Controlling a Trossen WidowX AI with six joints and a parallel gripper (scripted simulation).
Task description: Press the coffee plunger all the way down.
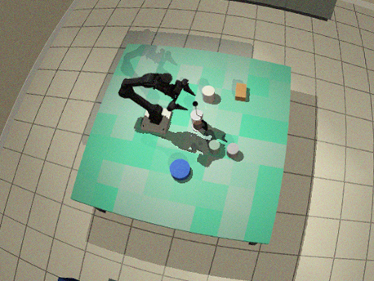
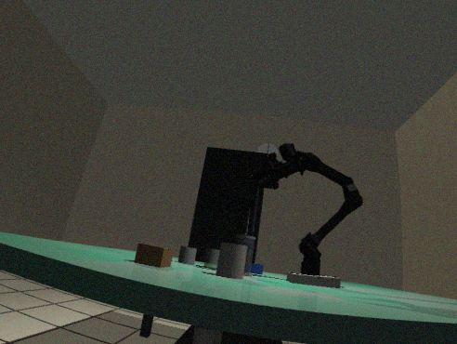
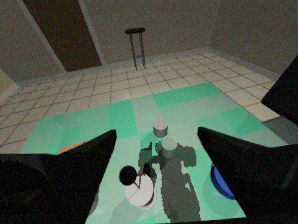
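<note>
Wrist view shows your gripper (image 3: 155,150) wide open, holding nothing; the plunger knob (image 3: 127,175) is up, so pressing is left.

My fingers black. Table (image 1: 251,215) checkered green, light and dark. Press (image 1: 197,119) white top, brown body, black knob. Blue disc (image 1: 179,169), orange block (image 1: 241,91), white cylinder (image 1: 208,93).
</note>
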